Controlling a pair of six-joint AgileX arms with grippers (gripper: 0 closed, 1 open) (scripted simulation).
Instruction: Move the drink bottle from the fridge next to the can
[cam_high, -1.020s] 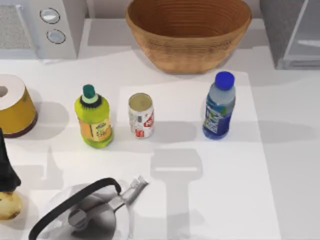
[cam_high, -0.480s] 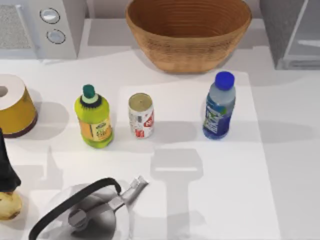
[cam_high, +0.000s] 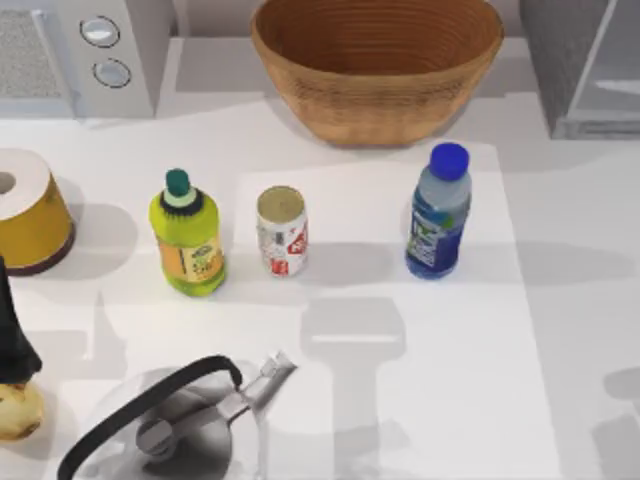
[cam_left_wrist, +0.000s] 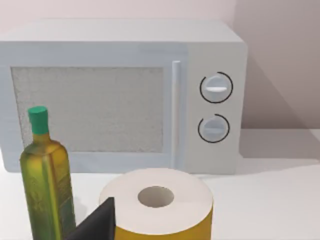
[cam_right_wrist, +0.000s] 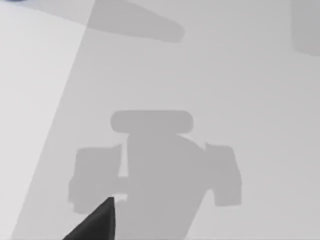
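Observation:
The drink bottle (cam_high: 438, 212), clear with a blue cap and blue label, stands upright on the table to the right of the can (cam_high: 282, 230), with a gap of about two can widths between them. At the back right corner is the grey fridge (cam_high: 590, 70) with its pale door panel. Nothing holds the bottle. A dark fingertip of my left gripper (cam_left_wrist: 100, 225) shows low in the left wrist view, in front of the yellow-sided roll (cam_left_wrist: 160, 205). My right gripper (cam_right_wrist: 97, 222) hangs over bare table, casting its shadow (cam_right_wrist: 155, 160) there.
A wicker basket (cam_high: 377, 70) sits behind the can and bottle. A yellow-green bottle (cam_high: 187, 235) stands left of the can, the roll (cam_high: 30, 210) further left, and the microwave (cam_high: 110, 50) at the back left. A kettle (cam_high: 175, 425) is at the front left. An olive oil bottle (cam_left_wrist: 46, 175) stands beside the roll.
A new shadow has come in at the top view's lower right corner. The bottle, the can and the other objects have not moved.

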